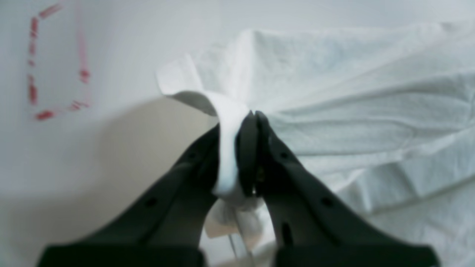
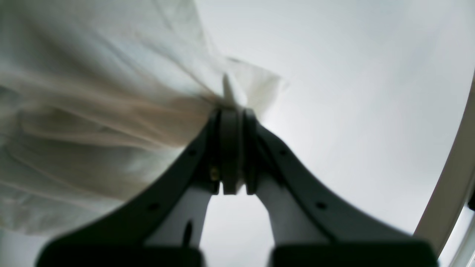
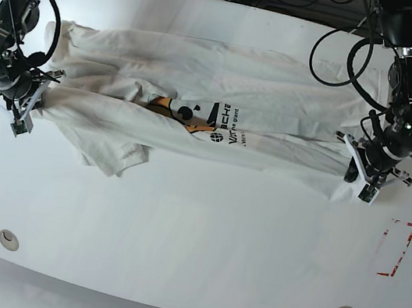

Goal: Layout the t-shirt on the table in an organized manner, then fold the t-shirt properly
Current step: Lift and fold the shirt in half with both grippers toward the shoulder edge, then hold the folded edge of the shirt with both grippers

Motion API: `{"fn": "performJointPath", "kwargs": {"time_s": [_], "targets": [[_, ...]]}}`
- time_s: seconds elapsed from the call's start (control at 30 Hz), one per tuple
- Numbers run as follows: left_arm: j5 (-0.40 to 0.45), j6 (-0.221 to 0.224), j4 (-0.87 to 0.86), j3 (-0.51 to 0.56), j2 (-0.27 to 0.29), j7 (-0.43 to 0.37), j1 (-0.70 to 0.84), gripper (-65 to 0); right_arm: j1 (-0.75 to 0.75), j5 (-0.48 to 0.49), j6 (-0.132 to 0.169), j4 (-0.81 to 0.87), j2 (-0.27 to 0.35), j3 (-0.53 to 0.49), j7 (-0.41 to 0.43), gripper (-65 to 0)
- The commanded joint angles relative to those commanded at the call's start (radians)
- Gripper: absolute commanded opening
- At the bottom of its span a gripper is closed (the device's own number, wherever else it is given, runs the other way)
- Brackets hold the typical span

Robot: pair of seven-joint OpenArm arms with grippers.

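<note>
Base view: on the white table (image 3: 215, 242), round holes and a red rectangle (image 3: 394, 249) lie toward the near corners. The shirt (image 3: 203, 74) is stretched along the far edge, gripped by both grippers' closed fingers (image 1: 252, 155).

- We could not make out the small lettering beside the cartoon on the t-shirt (image 3: 194, 132), between the two grippers.
- In the left wrist view, cloth covered part of the left gripper's (image 1: 252, 155) fingertips.
- In the right wrist view, the t-shirt blurred beside the right gripper (image 2: 233, 148) and ran off the picture's edge.
- We saw the red-outlined mark (image 1: 37, 74) only blurred, off beyond the left gripper's fingertips.
- Above both grippers, the base view's top edge cut off the arms.
</note>
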Motion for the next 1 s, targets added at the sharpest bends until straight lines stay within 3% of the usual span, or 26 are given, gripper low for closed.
{"fn": "performJointPath", "kwargs": {"time_s": [0.27, 0.47, 0.6, 0.7, 1.0], "targets": [[0.0, 0.0, 0.0, 0.0, -0.002, 0.014, 0.055, -63.6, -0.017, -0.009, 0.0, -0.002, -0.026, 0.0, 0.003, -65.0], [0.0, 0.003, 0.0, 0.0, -0.002, 0.106, 0.057, -44.7, -0.017, -0.009, 0.0, -0.002, -0.035, -0.002, 0.005, -65.0], [0.0, 0.008, 0.0, 0.0, -0.002, 0.112, 0.057, -33.2, -0.014, -0.009, 0.0, -0.002, -0.037, -0.002, 0.005, -65.0], [0.0, 0.009, 0.0, 0.0, -0.002, 0.112, 0.057, -28.1, -0.012, -0.009, 0.0, -0.002, -0.037, -0.002, 0.005, -65.0], [0.0, 0.005, 0.043, -0.035, 0.002, 0.112, 0.028, -27.5, -0.012, -0.009, 0.0, -0.002, -0.037, -0.005, 0.005, -65.0]]}}
